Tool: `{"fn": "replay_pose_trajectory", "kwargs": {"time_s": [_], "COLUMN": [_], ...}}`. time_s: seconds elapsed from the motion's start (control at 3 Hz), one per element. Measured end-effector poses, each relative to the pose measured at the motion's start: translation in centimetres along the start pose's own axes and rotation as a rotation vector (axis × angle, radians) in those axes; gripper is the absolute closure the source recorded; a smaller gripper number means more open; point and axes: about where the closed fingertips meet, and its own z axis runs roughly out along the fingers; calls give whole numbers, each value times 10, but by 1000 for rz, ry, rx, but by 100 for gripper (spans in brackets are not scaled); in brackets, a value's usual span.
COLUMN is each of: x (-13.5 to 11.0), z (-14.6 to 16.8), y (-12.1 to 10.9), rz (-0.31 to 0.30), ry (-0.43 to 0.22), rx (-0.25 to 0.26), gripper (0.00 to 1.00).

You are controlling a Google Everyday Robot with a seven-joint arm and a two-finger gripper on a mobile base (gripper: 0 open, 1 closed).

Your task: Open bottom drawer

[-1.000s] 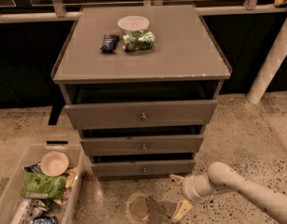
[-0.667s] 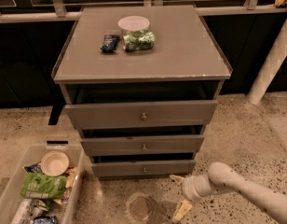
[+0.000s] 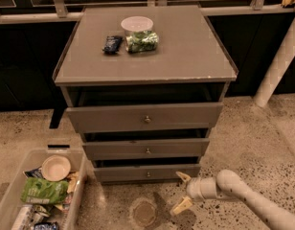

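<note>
The bottom drawer (image 3: 147, 173) is the narrowest grey front of the cabinet, lowest of three, with a small round knob (image 3: 148, 174) at its centre. It stands slightly pulled out, like the two drawers above it. My gripper (image 3: 181, 191) is low to the floor, just right of and below the drawer's right end. It is open, with one yellowish finger (image 3: 183, 177) up near the drawer's lower right corner and the other finger (image 3: 179, 206) down by the floor. It holds nothing and is well right of the knob.
The cabinet top (image 3: 186, 56) carries a white bowl (image 3: 136, 24), a green bag (image 3: 141, 41) and a dark packet (image 3: 112, 44). A clear bin (image 3: 8, 195) with a bowl and snack bags sits on the floor at the left. A white post (image 3: 279, 61) stands at the right.
</note>
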Motion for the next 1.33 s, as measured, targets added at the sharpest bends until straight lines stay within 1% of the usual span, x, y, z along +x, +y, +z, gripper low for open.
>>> {"fn": "replay_pose_trajectory", "kwargs": {"time_s": [0.33,0.67,1.0,1.33], "x": [-10,-3,-3,0], "z": [2,-20,-20,-14], "y": [-29,-61,-61,-65], "rz": [-91,-168,-168,-165], "ry": [-141,-132,-132,-69], "rx": [5,69,70,105], "gripper": [0,0,0,0]}}
